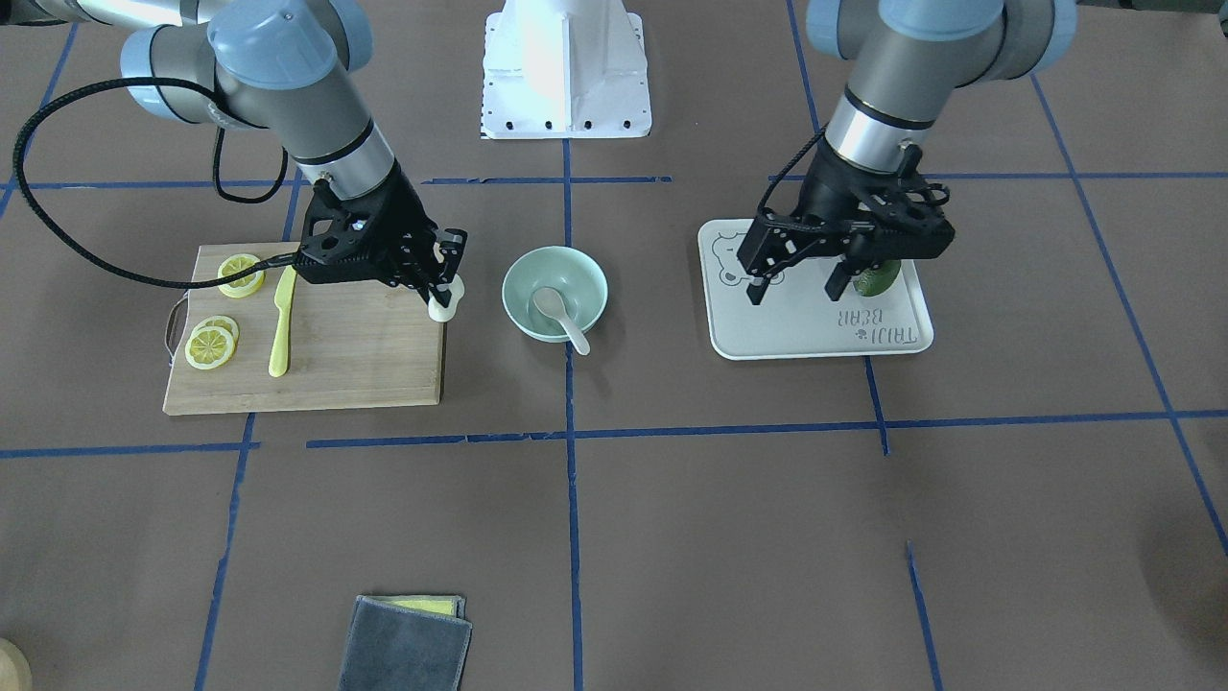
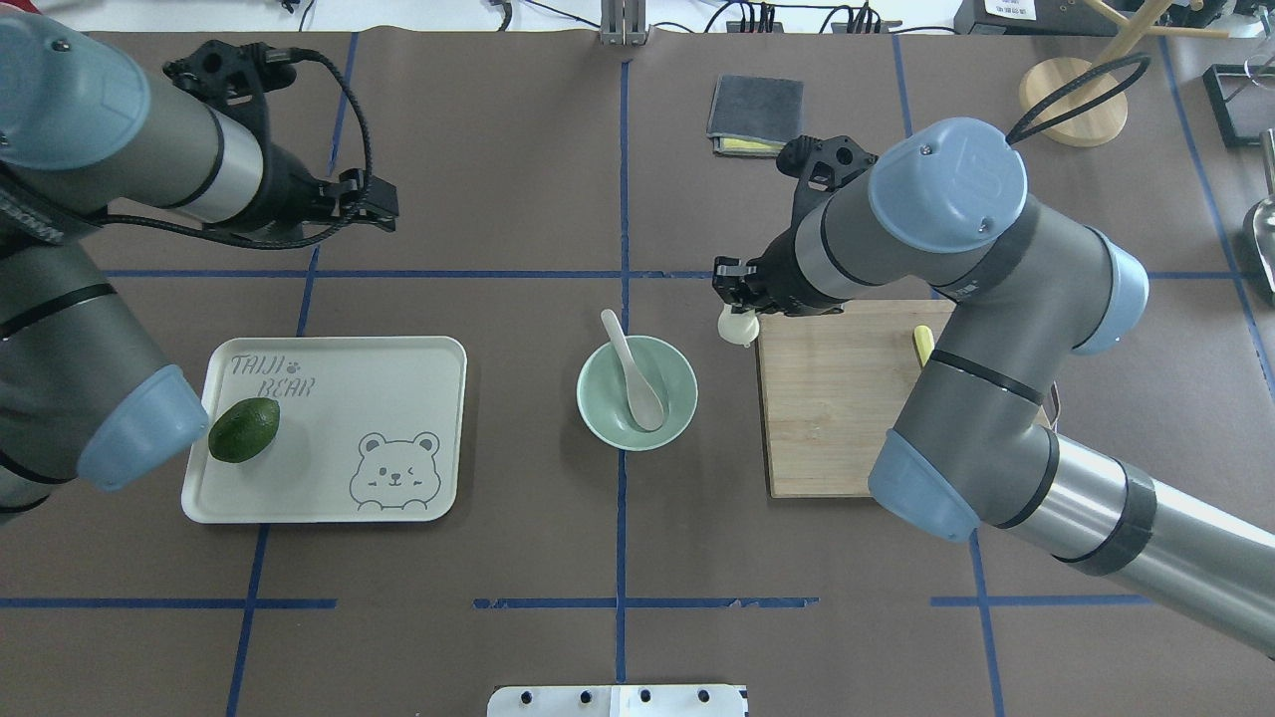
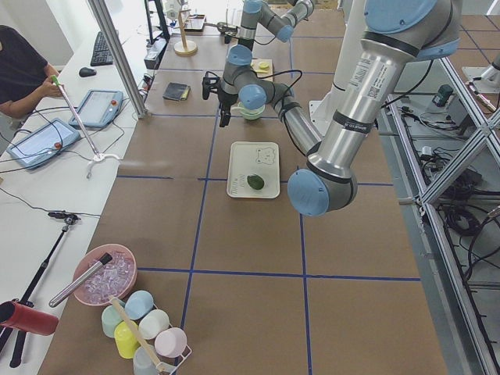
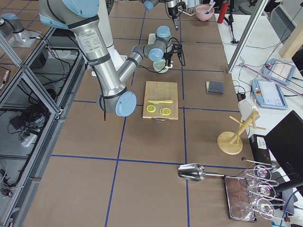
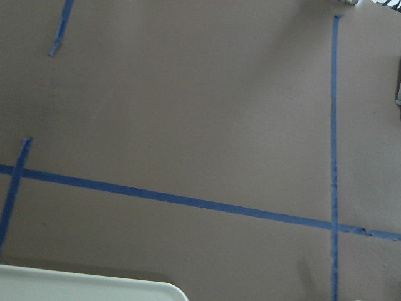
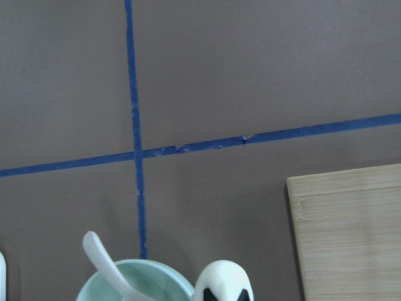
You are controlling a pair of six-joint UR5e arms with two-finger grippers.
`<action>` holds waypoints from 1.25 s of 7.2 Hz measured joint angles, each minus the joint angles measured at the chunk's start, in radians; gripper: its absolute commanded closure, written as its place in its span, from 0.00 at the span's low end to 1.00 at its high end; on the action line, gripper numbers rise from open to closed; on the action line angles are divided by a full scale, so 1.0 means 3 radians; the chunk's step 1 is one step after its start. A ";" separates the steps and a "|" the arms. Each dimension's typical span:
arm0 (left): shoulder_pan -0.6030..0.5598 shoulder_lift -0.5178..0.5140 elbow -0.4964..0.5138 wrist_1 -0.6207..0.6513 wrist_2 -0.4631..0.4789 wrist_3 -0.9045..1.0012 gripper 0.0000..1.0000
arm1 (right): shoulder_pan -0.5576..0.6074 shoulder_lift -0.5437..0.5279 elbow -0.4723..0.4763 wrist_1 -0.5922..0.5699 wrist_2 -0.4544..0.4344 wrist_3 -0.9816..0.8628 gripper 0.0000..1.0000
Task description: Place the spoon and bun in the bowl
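Two grippers are at work over the brown table. The right gripper has its fingers clamped on the bun, a small white round piece that shows just under the black fingertips. In the right wrist view the bun shows small at the bottom edge with a dark fingertip over it. The bun hangs clear of the surface.

To one side of this gripper, near but apart from it, stands the mint-green bowl. The spoon already lies in the bowl, its scoop down in the hollow and its handle leaning out over the rim. On the gripper's other side lies the wooden cutting board, and the bun hangs right at the board's corner nearest the bowl. Farther along the board, away from the gripper, are a yellow plastic knife and lemon slices.

The left gripper hangs with its fingers spread apart and nothing between them. Under it lies the white bear tray, and a green avocado rests on the tray just beside one finger in the front-facing view. The left wrist view shows mostly bare table and blue tape lines, with only a corner of the tray at its lower edge.

Well apart from both grippers, near the operators' edge of the table, lies a folded grey cloth with a yellow layer in it.
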 measured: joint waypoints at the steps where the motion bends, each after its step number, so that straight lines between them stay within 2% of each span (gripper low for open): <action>1: -0.0124 0.0195 -0.0095 0.0017 -0.0002 0.0312 0.00 | -0.0117 0.0121 -0.0093 0.0004 -0.0116 0.0049 1.00; 2: -0.0275 0.0370 -0.0158 0.0020 -0.0007 0.0640 0.00 | -0.0255 0.0255 -0.0228 0.0009 -0.0283 0.0075 1.00; 3: -0.0439 0.0523 -0.0184 0.0021 -0.0014 0.1018 0.00 | -0.0369 0.0354 -0.0343 0.0013 -0.0402 0.0095 0.10; 4: -0.0583 0.0632 -0.0183 0.0021 -0.0020 0.1400 0.00 | -0.0438 0.0396 -0.0394 0.0014 -0.0470 0.0103 0.00; 6: -0.0811 0.0759 -0.0134 0.0021 -0.0086 0.2024 0.00 | -0.0480 0.0417 -0.0399 0.0017 -0.0510 0.0126 0.00; 9: -0.1081 0.0920 -0.0024 0.0000 -0.0141 0.2609 0.00 | -0.0480 0.0424 -0.0382 0.0020 -0.0520 0.0155 0.00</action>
